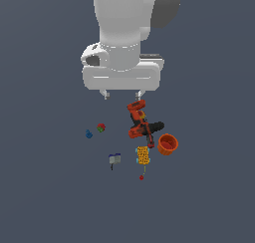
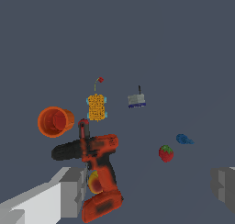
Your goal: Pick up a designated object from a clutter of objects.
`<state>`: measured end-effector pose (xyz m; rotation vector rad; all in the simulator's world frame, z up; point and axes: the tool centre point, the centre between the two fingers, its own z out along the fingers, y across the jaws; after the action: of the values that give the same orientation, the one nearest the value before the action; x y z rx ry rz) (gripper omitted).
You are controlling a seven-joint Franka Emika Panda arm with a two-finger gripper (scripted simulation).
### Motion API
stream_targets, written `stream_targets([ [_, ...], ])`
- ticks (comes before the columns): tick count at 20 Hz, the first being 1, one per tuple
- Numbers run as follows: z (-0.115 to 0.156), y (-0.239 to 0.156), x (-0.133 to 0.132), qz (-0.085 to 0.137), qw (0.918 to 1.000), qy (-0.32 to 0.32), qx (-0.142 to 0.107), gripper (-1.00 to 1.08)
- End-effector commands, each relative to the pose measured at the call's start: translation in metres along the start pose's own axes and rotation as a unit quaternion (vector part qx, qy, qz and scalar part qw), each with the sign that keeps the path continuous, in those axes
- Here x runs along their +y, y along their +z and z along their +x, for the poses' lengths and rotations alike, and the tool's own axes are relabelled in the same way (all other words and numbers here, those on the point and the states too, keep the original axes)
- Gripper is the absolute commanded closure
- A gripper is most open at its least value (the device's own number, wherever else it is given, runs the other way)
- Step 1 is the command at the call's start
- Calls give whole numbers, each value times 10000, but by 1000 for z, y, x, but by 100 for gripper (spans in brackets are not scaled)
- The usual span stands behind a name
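Note:
The designated object is a tiny red strawberry-like thing with green patches (image 1: 101,127) (image 2: 166,153), lying on the floor by itself. My gripper (image 1: 122,94) (image 2: 149,191) hangs open well above the clutter, nothing between its fingers (image 2: 73,191). It sits above and toward the exterior view's right of the strawberry, nearer the red-and-black power drill (image 1: 141,123) (image 2: 98,170). The rest of the clutter of objects is an orange cup (image 1: 168,144) (image 2: 55,121), a yellow-orange block (image 1: 143,155) (image 2: 96,107) and a grey-blue clamp (image 1: 114,159) (image 2: 136,99).
A tiny blue piece (image 1: 89,134) (image 2: 184,139) lies just beside the strawberry, on the exterior view's left. A tinier plain red ball (image 1: 141,177) (image 2: 100,80) sits past the block. The floor is a plain dark grey surface.

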<state>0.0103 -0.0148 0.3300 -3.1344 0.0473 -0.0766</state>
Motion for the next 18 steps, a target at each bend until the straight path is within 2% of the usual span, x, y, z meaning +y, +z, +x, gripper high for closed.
stream_targets([
  [1, 0, 0, 0, 0, 10000, 0, 0, -92],
  [11, 4, -14, -22, 102, 9999, -1, 127, -92],
  [18, 4, -5, -16, 105, 9998, 93, 110, -92],
])
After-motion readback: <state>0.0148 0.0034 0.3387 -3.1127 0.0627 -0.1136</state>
